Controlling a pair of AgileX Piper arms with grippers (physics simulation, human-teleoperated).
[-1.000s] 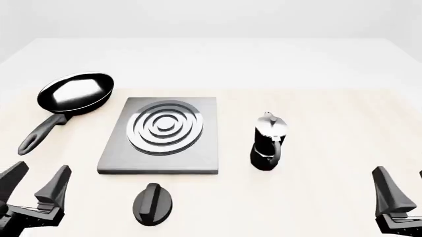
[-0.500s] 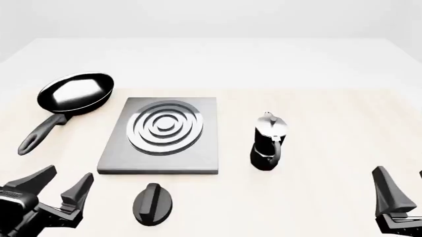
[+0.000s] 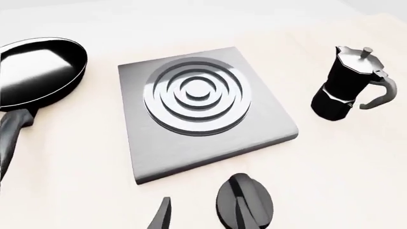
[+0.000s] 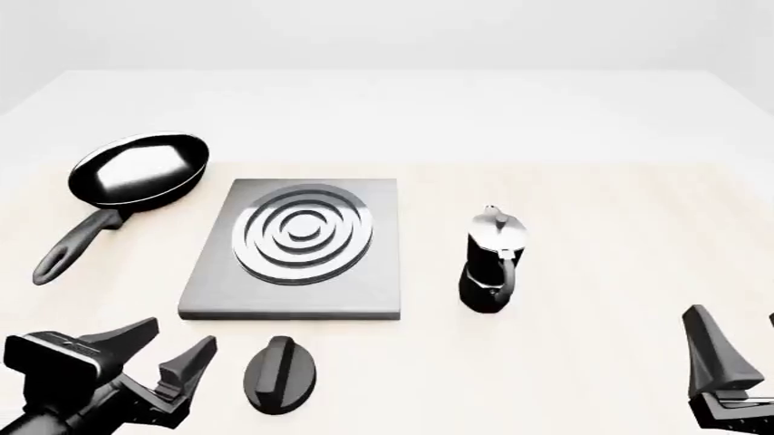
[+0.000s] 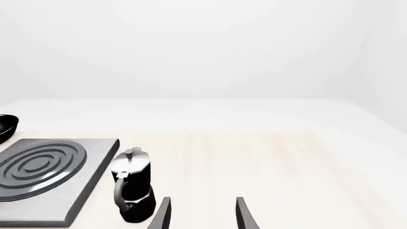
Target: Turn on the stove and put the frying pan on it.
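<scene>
Left gripper [image 4: 161,347] now nearer knob [image 4: 281,373], jaws apart; frying pan [image 4: 137,169] empty.

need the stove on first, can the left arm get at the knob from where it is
Probably yes. The left gripper is open, just left of the knob, with bare table between them. The stove lies behind the knob, the pan far off.

left pincer [image 4: 169,349] low, tilted, jaws apart | right pincer [image 4: 738,349] low, jaws apart
</scene>
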